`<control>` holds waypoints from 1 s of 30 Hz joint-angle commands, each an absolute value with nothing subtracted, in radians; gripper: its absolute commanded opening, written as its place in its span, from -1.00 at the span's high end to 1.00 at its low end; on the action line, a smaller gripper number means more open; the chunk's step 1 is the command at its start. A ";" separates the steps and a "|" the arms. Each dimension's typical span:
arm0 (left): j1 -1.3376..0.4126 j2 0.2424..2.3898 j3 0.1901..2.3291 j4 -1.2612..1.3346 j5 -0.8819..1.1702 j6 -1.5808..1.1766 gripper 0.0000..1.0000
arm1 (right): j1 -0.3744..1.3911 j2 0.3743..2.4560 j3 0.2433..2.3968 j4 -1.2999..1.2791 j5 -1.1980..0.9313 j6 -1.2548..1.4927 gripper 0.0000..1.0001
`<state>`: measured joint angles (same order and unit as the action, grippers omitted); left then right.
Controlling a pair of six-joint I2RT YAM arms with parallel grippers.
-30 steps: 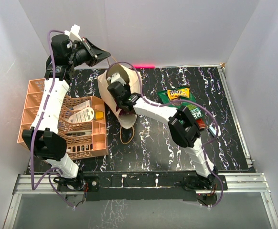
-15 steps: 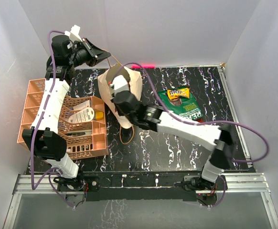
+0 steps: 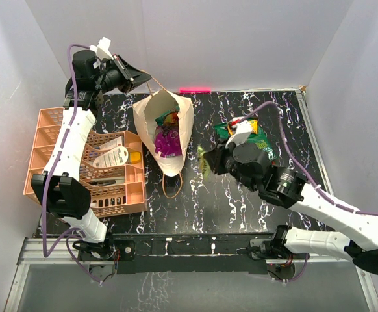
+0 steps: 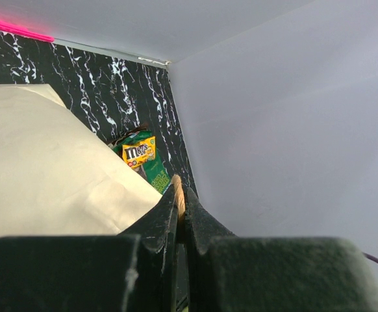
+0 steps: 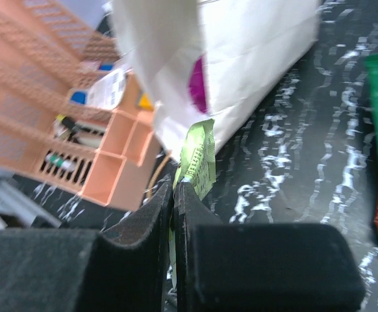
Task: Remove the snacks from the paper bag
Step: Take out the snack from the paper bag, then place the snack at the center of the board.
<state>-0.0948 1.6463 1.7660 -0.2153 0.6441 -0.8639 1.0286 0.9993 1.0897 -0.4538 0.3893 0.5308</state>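
Observation:
The paper bag (image 3: 184, 127) stands open at the back middle. My left gripper (image 3: 139, 77) is shut on its looped handle (image 4: 178, 193) and holds it up. Inside the bag lie a magenta-purple packet (image 3: 168, 140) and more snacks (image 3: 170, 118). My right gripper (image 3: 210, 158) hangs just right of the bag, shut on a lime-green packet (image 5: 199, 155) above the table. A yellow packet (image 3: 242, 127) and a green packet (image 3: 262, 147) lie on the table at the right.
An orange mesh basket (image 3: 46, 123) with white tubes and bottles sits left of the bag. The bag's second handle (image 3: 172, 186) loops onto the black marbled table (image 3: 228, 208) in front of it. White walls enclose the table.
My right arm has drawn out of the bag and swung right, carrying the lime-green packet. The bag's inside now shows. The left gripper has kept its hold on the handle.

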 commanded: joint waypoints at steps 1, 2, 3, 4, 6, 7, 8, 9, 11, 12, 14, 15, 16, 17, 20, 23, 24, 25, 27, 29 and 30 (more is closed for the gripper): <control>-0.090 1.632 1.778 -0.189 0.646 -0.857 1.00 | 0.878 0.978 1.077 -0.500 0.516 0.574 0.85; -0.091 1.632 1.784 -0.193 0.645 -0.854 1.00 | 0.797 0.988 1.070 -0.512 0.480 0.572 0.85; -0.091 1.633 1.788 -0.196 0.645 -0.853 1.00 | 0.705 0.997 1.062 -0.514 0.408 0.565 0.85; -0.091 1.632 1.790 -0.197 0.645 -0.852 1.00 | 0.610 1.003 1.052 -0.503 0.292 0.551 0.85; -0.091 1.632 1.791 -0.201 0.646 -0.851 1.00 | 0.457 1.013 1.018 -0.443 0.127 0.519 0.85; -0.091 1.632 1.791 -0.202 0.646 -0.851 1.00 | 0.397 1.021 1.007 -0.406 0.051 0.511 0.85; -0.091 1.630 1.790 -0.203 0.646 -0.850 1.00 | 0.335 1.029 0.997 -0.365 -0.023 0.513 0.85; -0.091 1.631 1.790 -0.205 0.646 -0.849 1.00 | 0.278 1.041 0.986 -0.325 -0.101 0.530 0.85; -0.090 1.629 1.792 -0.208 0.646 -0.847 1.00 | 0.163 1.090 0.967 -0.253 -0.245 0.585 0.85; -0.091 1.628 1.793 -0.210 0.646 -0.845 1.00 | 0.111 1.116 0.961 -0.229 -0.300 0.618 0.85; -0.091 1.628 1.797 -0.213 0.649 -0.846 1.00 | 0.027 1.165 0.928 -0.135 -0.396 0.682 0.85; -0.091 1.625 1.798 -0.213 0.650 -0.846 1.00 | -0.012 1.187 0.907 -0.084 -0.437 0.713 0.85; -0.091 1.624 1.798 -0.213 0.652 -0.848 1.00 | -0.056 1.208 0.882 -0.021 -0.481 0.744 0.86; -0.091 1.624 1.798 -0.213 0.654 -0.848 1.00 | -0.085 1.228 0.858 0.032 -0.512 0.778 0.85; -0.091 1.623 1.801 -0.216 0.656 -0.849 1.00 | -0.176 1.304 0.801 0.153 -0.594 0.852 0.85; -0.091 1.623 1.799 -0.211 0.658 -0.852 1.00 | -0.222 1.372 0.763 0.226 -0.660 0.893 0.85; -0.091 1.622 1.800 -0.210 0.661 -0.853 1.00 | -0.232 1.383 0.746 0.247 -0.659 0.894 0.85; -0.091 1.623 1.798 -0.210 0.662 -0.854 1.00 | -0.241 1.392 0.729 0.261 -0.655 0.892 0.85; -0.091 1.622 1.795 -0.207 0.662 -0.857 1.00 | -0.266 1.406 0.687 0.282 -0.662 0.873 0.85; -0.091 1.620 1.789 -0.202 0.664 -0.858 1.00 | -0.289 1.414 0.648 0.276 -0.645 0.851 0.85; -0.091 1.620 1.785 -0.199 0.665 -0.860 1.00 | -0.302 1.418 0.631 0.274 -0.635 0.814 0.85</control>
<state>-0.0948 1.6466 1.7653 -0.2245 0.6468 -0.8570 -0.2604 1.4143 0.6792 0.1524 -0.6022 0.8562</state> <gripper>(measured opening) 0.015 0.081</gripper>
